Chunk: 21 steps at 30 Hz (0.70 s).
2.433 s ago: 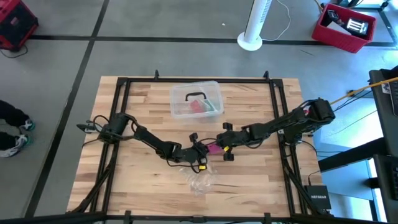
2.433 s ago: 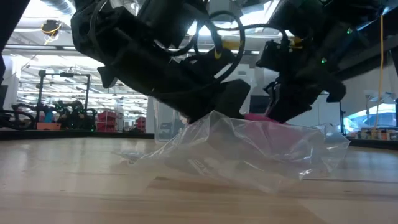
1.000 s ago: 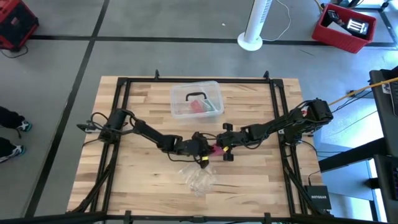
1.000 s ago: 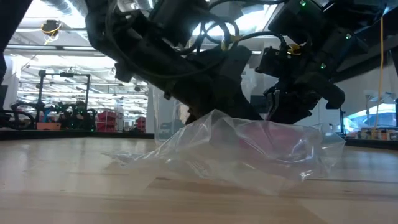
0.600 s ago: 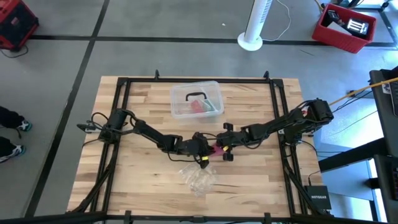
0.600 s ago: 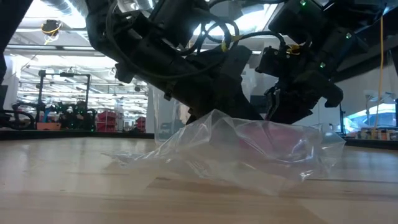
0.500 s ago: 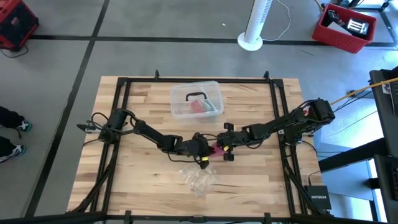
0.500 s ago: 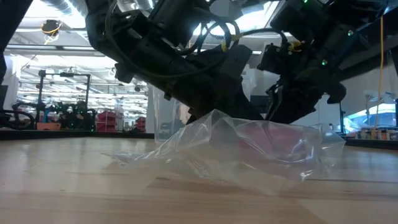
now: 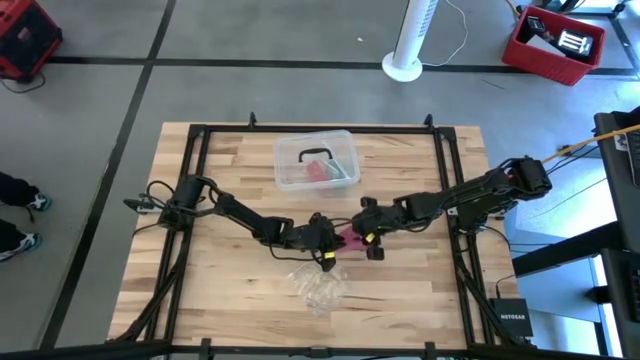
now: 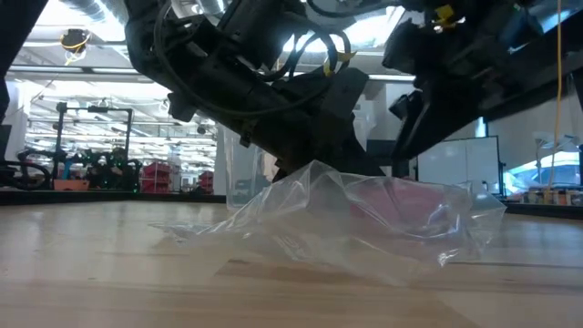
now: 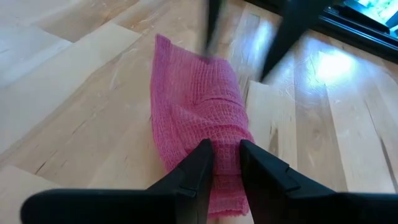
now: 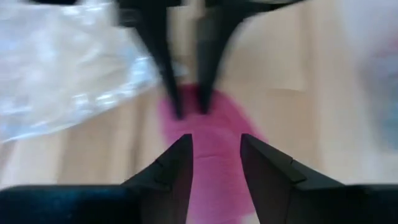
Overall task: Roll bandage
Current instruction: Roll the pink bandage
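Note:
The pink bandage (image 11: 199,99) lies bunched on the wooden table at its middle (image 9: 348,240), between my two grippers. My left gripper (image 11: 225,146) comes from the table's left and is shut on the end nearest it. My right gripper (image 12: 214,140) comes from the table's right and is open. Its fingers (image 11: 292,31) stand over the bandage's other end, one on either side. In the low view the clear wrapper (image 10: 364,228) hides most of the bandage. My left gripper pinches the bandage's end (image 11: 225,177) between its two fingers. The fingers come low from the table's left, slanting down, and lie along the strip. The bandage lies on the table in several bunched layers. Whether my right gripper touches the bandage, I cannot tell.
A crumpled clear plastic wrapper (image 9: 318,287) lies just on the near side of the grippers. A clear plastic box (image 9: 316,160) with pink and green contents stands toward the far edge. Black frame rails (image 9: 195,200) run along the table's left and right sides.
My right gripper has risen off the bandage in the last half second and drawn slightly toward the right edge. My left gripper stays low at the bandage's end. The bandage and the wrapper have kept their places.

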Tool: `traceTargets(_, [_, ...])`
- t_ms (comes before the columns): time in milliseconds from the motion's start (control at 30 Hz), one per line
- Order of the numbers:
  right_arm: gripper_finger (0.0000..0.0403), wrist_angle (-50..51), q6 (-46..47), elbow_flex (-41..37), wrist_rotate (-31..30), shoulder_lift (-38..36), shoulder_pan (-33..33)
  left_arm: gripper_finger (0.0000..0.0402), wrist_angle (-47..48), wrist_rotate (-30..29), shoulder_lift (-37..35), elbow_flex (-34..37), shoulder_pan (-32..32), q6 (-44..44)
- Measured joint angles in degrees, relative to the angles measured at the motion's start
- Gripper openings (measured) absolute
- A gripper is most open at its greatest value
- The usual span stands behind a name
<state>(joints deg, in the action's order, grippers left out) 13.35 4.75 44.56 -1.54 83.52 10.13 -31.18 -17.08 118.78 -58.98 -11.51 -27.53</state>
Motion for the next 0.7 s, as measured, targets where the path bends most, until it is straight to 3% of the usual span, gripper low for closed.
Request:
traceTargets(267, [0.0155, 0.13, -0.53, -0.42, 4.57, 2.9, -2.84, 0.0074, -1.23, 0.02, 0.13, 0.09, 0.0, 1.16])
traceTargets(500, [0.026, -1.31, -0.53, -0.41, 7.17, 3.34, -4.62, 0.0074, -1.01, -0.02, 0.11, 0.07, -0.02, 1.16])
traceTargets(700, [0.0345, -3.12, -3.35, -0.33, 7.3, 8.68, -4.68, 0.0074, -1.07, -0.02, 0.11, 0.07, -0.02, 2.08])
